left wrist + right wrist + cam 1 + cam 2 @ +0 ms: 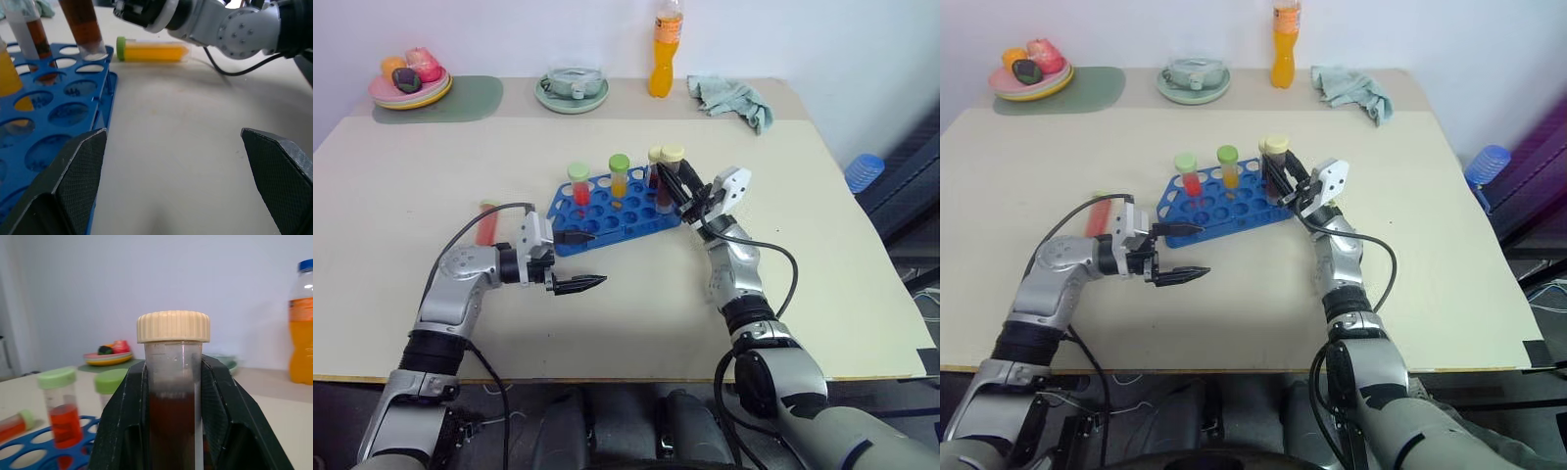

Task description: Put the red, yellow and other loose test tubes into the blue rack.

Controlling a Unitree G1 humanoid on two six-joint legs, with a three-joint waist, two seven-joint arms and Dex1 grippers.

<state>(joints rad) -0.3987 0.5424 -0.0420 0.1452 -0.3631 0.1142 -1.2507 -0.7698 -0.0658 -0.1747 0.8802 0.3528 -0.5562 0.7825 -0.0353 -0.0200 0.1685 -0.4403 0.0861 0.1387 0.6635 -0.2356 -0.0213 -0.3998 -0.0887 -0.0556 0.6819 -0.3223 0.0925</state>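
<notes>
The blue rack stands mid-table with a red tube, an orange-yellow tube and a brown tube upright in it. My right gripper is shut on a second brown tube with a cream cap, held upright with its lower end at a corner hole of the rack. A loose red tube lies on the table left of the rack. A loose yellow tube with a green cap lies right of the rack, by the right arm. My left gripper hangs open and empty just in front of the rack.
At the table's far edge stand an orange drink bottle, a teal cloth, a plate with a glass bowl and a plate of fruit on a green mat. A blue object sits off the table's right side.
</notes>
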